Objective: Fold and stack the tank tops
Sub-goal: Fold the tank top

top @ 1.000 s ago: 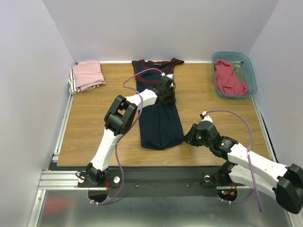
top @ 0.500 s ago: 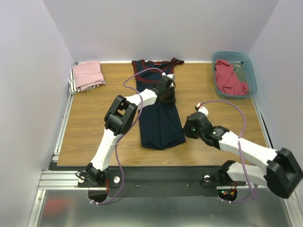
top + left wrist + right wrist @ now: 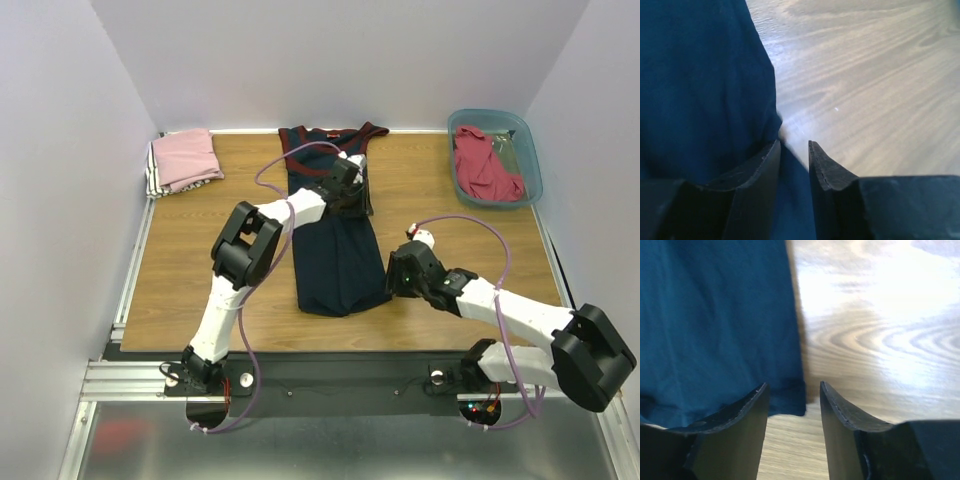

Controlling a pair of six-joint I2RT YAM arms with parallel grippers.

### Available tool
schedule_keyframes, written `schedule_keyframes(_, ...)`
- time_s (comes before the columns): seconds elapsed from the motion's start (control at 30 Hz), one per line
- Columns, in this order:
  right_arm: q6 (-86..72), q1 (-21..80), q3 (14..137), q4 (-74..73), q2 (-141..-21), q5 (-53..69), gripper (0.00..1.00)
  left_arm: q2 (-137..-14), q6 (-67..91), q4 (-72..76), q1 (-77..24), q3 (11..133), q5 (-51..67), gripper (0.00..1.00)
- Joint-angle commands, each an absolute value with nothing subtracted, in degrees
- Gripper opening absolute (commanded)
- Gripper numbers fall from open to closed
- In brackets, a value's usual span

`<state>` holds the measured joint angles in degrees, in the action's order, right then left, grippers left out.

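Got navy jersey (image 3: 335, 250) laid lengthwise mid-desk (image 3: 200, 260), folded into a narrow strip, maroon-trimmed neck toward the far edge, hem toward the near edge. Flat on the wood, no part lifted. Seeing left hand (image 3: 793, 146) down on the jersey's right edge, in the upper half. Reading it as apart: narrow gap between the fingers, navy cloth edge running down into that gap, left finger over cloth, right finger over bare wood. Can't see any pinch on the fabric. Seeing right hand (image 3: 794, 386) low at the jersey's near right corner, just beside the hem. Reading it as apart too, with a wider gap than the left; hem corner just ahead of the left finger and partway into the gap, wood grain under the rest. Nothing clamped there either. Noting pink top (image 3: 185, 155) folded at the far left corner of the desk, resting on striped cloth (image 3: 155, 182). Noting red top (image 3: 483, 165) bunched inside teal bin (image 3: 528, 140) at the far right corner, well apart from the jersey.
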<state>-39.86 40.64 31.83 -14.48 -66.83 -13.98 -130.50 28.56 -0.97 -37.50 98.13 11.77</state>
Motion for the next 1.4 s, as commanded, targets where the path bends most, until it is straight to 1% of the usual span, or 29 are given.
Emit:
schedule_keyframes(0.0,-40.08,41.13,31.46,-12.48,-65.04,-15.64,0.52,-116.49,27.86,2.81,-37.18,94.42,9.76,0.41)
schedule_keyframes(0.1,-38.77,41.13,33.74,-12.39,-65.13,-15.21,0.52,-111.03,30.66,2.99,-37.18,88.97,4.23,0.41)
schedule_keyframes(0.13,-37.8,41.13,34.79,-12.04,-65.13,-14.51,0.52,-107.09,32.85,3.08,-37.18,84.25,2.57,0.41)
schedule_keyframes(0.17,-37.1,41.13,35.85,-11.95,-65.39,-14.07,0.52,-104.96,34.26,2.55,-37.18,81.68,-1.8,0.4)
schedule_keyframes(0.2,-36.39,41.31,36.9,-11.78,-65.83,-13.45,0.52,-102.85,35.93,2.29,-37.18,78.95,-3.41,0.38)
schedule_keyframes(0.23,-34.82,41.4,39.52,-11.6,-66.27,-12.23,0.52,-98.48,37.43,2.11,-37.18,72.84,-4.99,0.38)
schedule_keyframes(0.27,-34.28,41.57,40.68,-11.6,-66.79,-11.61,0.52,-96.18,40.49,2.2,-37.09,69.55,-6.4,0.37)
schedule_keyframes(0.3,-33.23,42.53,42.0,-10.91,-68.36,-10.82,0.52,-91.8,41.82,2.11,-37.09,66.3,-9.37,0.32)
schedule_keyframes(0.33,-32.79,43.5,42.97,-10.64,-69.16,-10.11,0.52,-89.93,42.97,1.76,-36.83,60.53,-10.62,0.32)
schedule_keyframes(0.37,-32.44,44.98,45.24,-10.37,-70.39,-9.93,0.52,-88.26,43.85,1.32,-35.17,57.86,-10.98,0.32)
schedule_keyframes(0.43,-31.99,51.22,47.45,-9.5,-74.24,-12.46,0.51,-85.44,43.51,1.49,-32.79,51.72,-9.15,0.3)
schedule_keyframes(0.47,-31.64,53.85,50.51,-9.23,-75.92,-13.79,0.51,-85.17,43.24,1.32,-31.39,50.2,-8.44,0.29)
schedule_keyframes(0.5,-30.86,58.31,52.02,-9.05,-77.85,-15.02,0.51,-84.91,41.94,1.67,-29.11,48.97,-5.39,0.25)
schedule_keyframes(0.53,-30.33,60.45,53.95,-8.97,-80.31,-16.16,0.51,-84.9,41.05,2.45,-28.4,47.21,-3.8,0.23)
schedule_keyframes(0.57,-29.54,62.21,57.27,-8.96,-84.94,-18.26,0.5,-85.16,40.52,3.07,-28.04,46.94,-2.82,0.22)
schedule_keyframes(0.63,-27.35,66.26,60.8,-9.05,-89.71,-20.99,0.49,-86.39,37.98,4.65,-27.34,47.02,-0.36,0.21)
schedule_keyframes(0.67,-26.81,67.14,62.04,-9.05,-93.39,-21.53,0.49,-87.18,37.45,4.66,-27.07,47.46,1.39,0.2)
schedule_keyframes(0.8,-22.52,70.04,68.63,-9.23,-100.17,-24.51,0.49,-91.66,35.95,5.01,-25.23,48.95,6.22,0.17)
schedule_keyframes(0.97,-19.87,70.58,71.28,-9.49,-104.24,-27.16,0.49,-93.95,34.28,5.1,-24.26,49.92,7.38,0.16)
schedule_keyframes(1.03,-19.07,70.93,71.98,-9.84,-105.29,-27.68,0.49,-95.09,33.84,4.4,-24.17,50.36,7.03,0.16)
schedule_keyframes(1.1,-18.72,71.19,72.59,-10.37,-106.08,-28.03,0.49,-95.71,33.49,4.04,-24.17,50.54,7.12,0.19)
schedule_keyframes(1.13,-18.46,71.28,72.95,-11.24,-107.04,-28.91,0.49,-95.89,33.23,3.96,-24.17,50.28,7.03,0.27)
schedule_keyframes(1.23,-18.54,71.46,72.78,-12.04,-107.84,-29.18,0.48,-94.93,33.14,4.65,-24.17,49.22,7.12,0.39)
schedule_keyframes(1.27,-18.63,71.54,72.6,-12.13,-107.84,-29.01,0.45,-94.66,33.22,4.83,-24.17,48.96,7.29,0.42)
schedule_keyframes(1.3,-18.72,71.54,72.42,-12.22,-107.93,-28.92,0.45,-94.31,33.05,5.1,-24.17,48.78,7.38,0.42)
schedule_keyframes(1.33,-18.89,71.54,72.25,-12.39,-108.02,-28.83,0.42,-93.96,32.87,5.27,-24.17,48.43,7.73,0.44)
schedule_keyframes(1.37,-19.07,71.54,72.07,-12.48,-107.93,-28.74,0.41,-93.96,32.78,5.36,-24.17,48.51,8.0,0.45)
